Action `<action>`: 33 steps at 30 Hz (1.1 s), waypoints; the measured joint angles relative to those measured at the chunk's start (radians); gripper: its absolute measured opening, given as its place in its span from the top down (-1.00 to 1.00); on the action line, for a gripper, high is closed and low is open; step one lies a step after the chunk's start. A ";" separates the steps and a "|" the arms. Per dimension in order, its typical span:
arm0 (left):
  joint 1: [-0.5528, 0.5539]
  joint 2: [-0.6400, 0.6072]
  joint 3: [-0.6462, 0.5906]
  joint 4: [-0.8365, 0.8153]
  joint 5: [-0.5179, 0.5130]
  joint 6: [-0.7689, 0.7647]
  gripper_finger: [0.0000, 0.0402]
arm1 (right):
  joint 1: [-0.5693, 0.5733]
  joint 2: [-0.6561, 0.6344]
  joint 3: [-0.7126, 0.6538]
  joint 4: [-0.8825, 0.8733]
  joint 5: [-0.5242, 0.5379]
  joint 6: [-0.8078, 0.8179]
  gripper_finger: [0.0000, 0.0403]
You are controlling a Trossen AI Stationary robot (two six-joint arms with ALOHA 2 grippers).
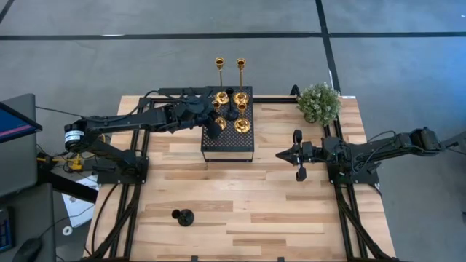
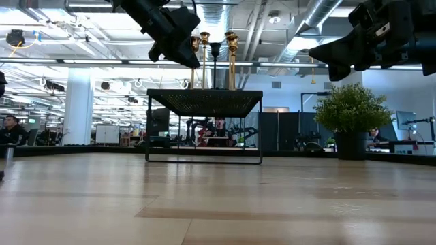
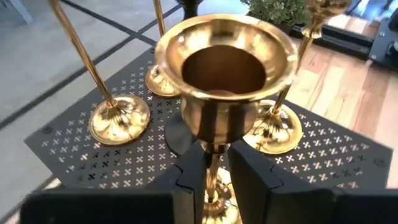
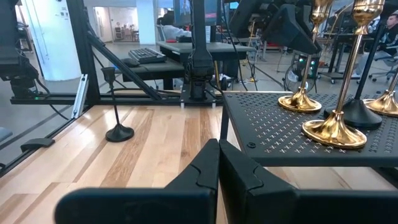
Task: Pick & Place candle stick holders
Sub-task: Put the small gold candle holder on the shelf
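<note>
A black perforated platform (image 1: pixel 227 142) stands at the table's far middle. On it stand several gold candlestick holders, two of them tall (image 1: pixel 220 65) (image 1: pixel 241 65), and one black holder (image 1: pixel 231 113). My left gripper (image 1: pixel 216 125) is over the platform, part open around a gold holder (image 3: pixel 224 68) that has a wide cup. A second black holder (image 1: pixel 183 217) stands on its round base on the wood near the front edge. My right gripper (image 1: pixel 280 154) is shut and empty, to the right of the platform. My left gripper has the gold holder's thin stem (image 3: pixel 212 171) between its two fingers (image 3: pixel 252 180), just below the cup. The fingers come slanting down from the table's left and lie across the stem. The holder stays upright. I cannot tell whether its base rests on the platform.
A small bushy green plant (image 1: pixel 319 103) in a dark pot stands at the far right of the table. Bare wood lies in front of the platform and between the arms. Black rails (image 1: pixel 342 211) run along both table sides.
</note>
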 joint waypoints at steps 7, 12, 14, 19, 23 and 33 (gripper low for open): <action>0.000 0.000 0.000 0.000 -0.036 0.042 0.67 | 0.000 0.000 0.000 0.000 0.000 0.000 1.00; 0.000 0.000 0.000 0.000 -0.039 0.042 0.67 | 0.000 0.000 0.000 -0.010 0.000 0.000 1.00; 0.000 0.000 0.000 0.000 -0.039 0.042 0.67 | 0.000 0.000 0.000 -0.010 0.000 0.000 1.00; 0.000 0.000 0.000 0.012 -0.041 0.042 0.69 | 0.000 0.000 0.000 -0.010 0.000 0.000 1.00; 0.000 0.000 0.000 0.017 -0.034 0.042 0.69 | 0.000 0.000 0.000 -0.013 0.000 0.000 1.00; 0.000 0.000 0.000 0.022 -0.011 0.050 0.47 | 0.000 0.000 0.000 -0.017 0.000 0.000 1.00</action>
